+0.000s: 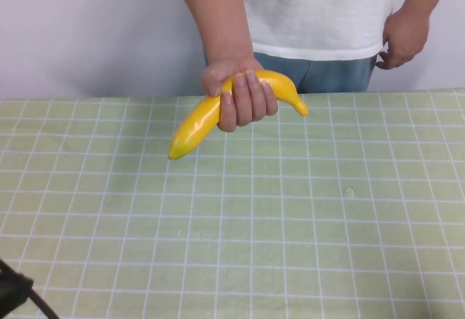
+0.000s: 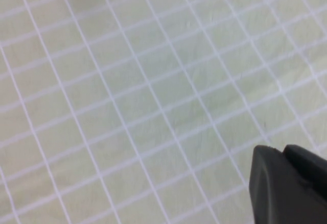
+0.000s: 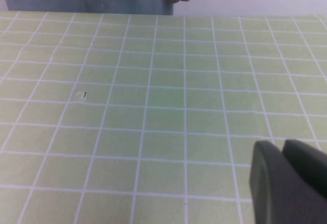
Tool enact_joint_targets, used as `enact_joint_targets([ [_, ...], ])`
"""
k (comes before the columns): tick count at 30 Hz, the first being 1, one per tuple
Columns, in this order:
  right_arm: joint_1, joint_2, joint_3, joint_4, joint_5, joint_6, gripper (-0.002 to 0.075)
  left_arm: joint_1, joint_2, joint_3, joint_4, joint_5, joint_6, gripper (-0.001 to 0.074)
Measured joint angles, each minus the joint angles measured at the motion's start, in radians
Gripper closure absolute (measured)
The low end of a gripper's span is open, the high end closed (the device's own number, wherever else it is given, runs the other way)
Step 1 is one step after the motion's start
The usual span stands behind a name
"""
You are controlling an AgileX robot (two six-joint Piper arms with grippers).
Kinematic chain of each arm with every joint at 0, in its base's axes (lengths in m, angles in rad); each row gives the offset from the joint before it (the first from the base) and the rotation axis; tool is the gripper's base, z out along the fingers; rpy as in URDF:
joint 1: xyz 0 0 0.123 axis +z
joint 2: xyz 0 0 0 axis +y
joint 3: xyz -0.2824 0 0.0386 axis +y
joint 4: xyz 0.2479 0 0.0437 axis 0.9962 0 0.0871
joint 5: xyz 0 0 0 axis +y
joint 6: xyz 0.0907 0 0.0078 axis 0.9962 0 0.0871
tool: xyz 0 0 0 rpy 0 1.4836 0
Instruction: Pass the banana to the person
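Banana (image 1: 196,124) lay gripped in person's hand (image 1: 240,90) at far table edge, long axis crosswise, left-of-centre. Left gripper (image 2: 288,183) nearer; right gripper (image 3: 288,180) too parked; neither's finger state discernible.

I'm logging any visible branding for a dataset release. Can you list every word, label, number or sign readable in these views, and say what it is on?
None can be read.
banana, in the person's hand: plain, no sticker.
white t-shirt: no print.
checked tablecloth: grid lines only.
left end effector, high over the cloth, and right end effector, also well above the cloth: plain black, unmarked.
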Motion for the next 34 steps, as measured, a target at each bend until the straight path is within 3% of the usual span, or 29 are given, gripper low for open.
enact_joint_targets([
  [7,0.000,0.000,0.000,0.000,0.000,0.000,0.0733,0.000,-0.002,0.000,0.002,0.060,0.000,0.0730],
  [11,0.000,0.000,0.000,0.000,0.000,0.000,0.0733,0.000,-0.004,0.017,0.055,0.004,0.029,0.0730],
  [15,0.000,0.000,0.000,-0.002,0.000,0.000,0.0733,0.030,-0.083,0.109,0.071,-0.252,0.044,0.0731],
  [21,0.000,0.000,0.000,-0.002,0.000,0.000,0.0733,0.163,-0.300,0.399,0.051,-0.734,0.047,0.0731],
  [24,0.000,0.000,0.000,-0.002,0.000,0.000,0.0733,0.228,-0.421,0.537,0.026,-0.842,0.040,0.0731],
  [34,0.000,0.000,0.000,-0.002,0.000,0.000,0.0733,0.308,-0.650,0.764,-0.054,-0.735,0.030,0.0731],
])
